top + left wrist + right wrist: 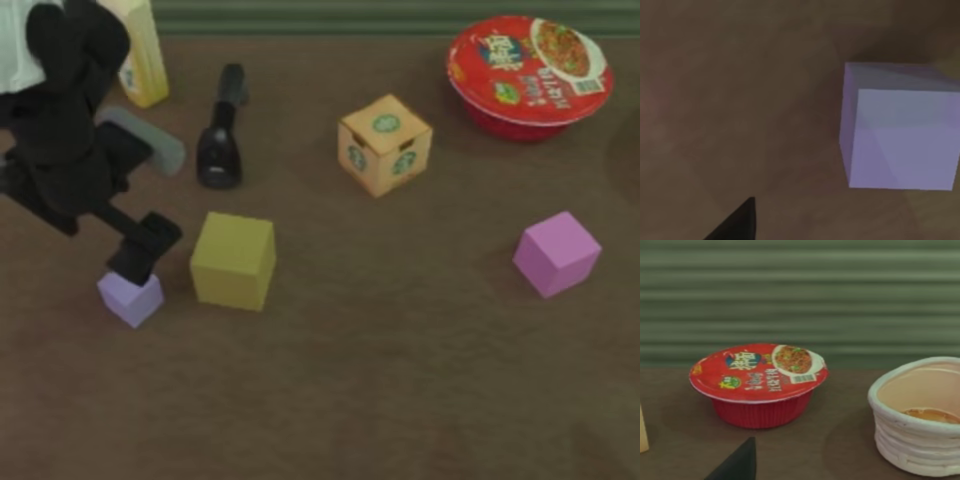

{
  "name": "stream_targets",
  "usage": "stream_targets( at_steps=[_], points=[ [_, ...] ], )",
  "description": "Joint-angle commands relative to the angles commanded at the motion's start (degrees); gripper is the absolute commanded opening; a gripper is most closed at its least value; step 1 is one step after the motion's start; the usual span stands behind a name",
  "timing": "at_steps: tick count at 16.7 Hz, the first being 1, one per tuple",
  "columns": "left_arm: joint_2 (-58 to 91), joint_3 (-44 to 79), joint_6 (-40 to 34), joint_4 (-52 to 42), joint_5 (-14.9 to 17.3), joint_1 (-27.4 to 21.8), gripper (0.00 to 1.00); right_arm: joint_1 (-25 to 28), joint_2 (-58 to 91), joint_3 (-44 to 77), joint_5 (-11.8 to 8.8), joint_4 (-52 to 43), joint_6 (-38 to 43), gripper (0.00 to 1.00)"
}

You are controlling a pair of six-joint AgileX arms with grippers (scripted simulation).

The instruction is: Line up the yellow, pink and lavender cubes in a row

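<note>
The left gripper (pixel 140 262) hangs over the small pale-purple matte cube (pixel 131 297) at the table's (pixel 400 400) left, just beside the large mustard-yellow matte cube (pixel 234 260), seemingly to grasp or place it; whether its fingers are spread I cannot tell. The bright pink matte cube (pixel 556 252) sits well apart at the right, not yet in line.

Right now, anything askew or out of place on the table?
Nothing spilled or damaged. The pink cube sits alone at the table's right, far from the yellow cube and lavender cube, so no row yet. The left end effector is over the lavender cube.
</note>
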Motion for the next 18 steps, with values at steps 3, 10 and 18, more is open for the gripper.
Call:
stream_targets(
  at_steps=[3, 10, 18],
  points=[
    [0.6, 0.6, 0.2, -0.3, 0.0, -0.1, 1.00, 0.0, 0.0, 0.0, 0.0, 0.0, 0.0, 1.00],
    [2.2, -2.3, 0.3, 4.0, 0.0, 0.0, 1.00, 0.0, 0.0, 0.0, 0.0, 0.0, 0.0, 1.00],
    [8.5, -10.2, 0.4, 18.4, 0.0, 0.0, 1.00, 0.0, 0.0, 0.0, 0.0, 0.0, 0.0, 1.00]
  ],
)
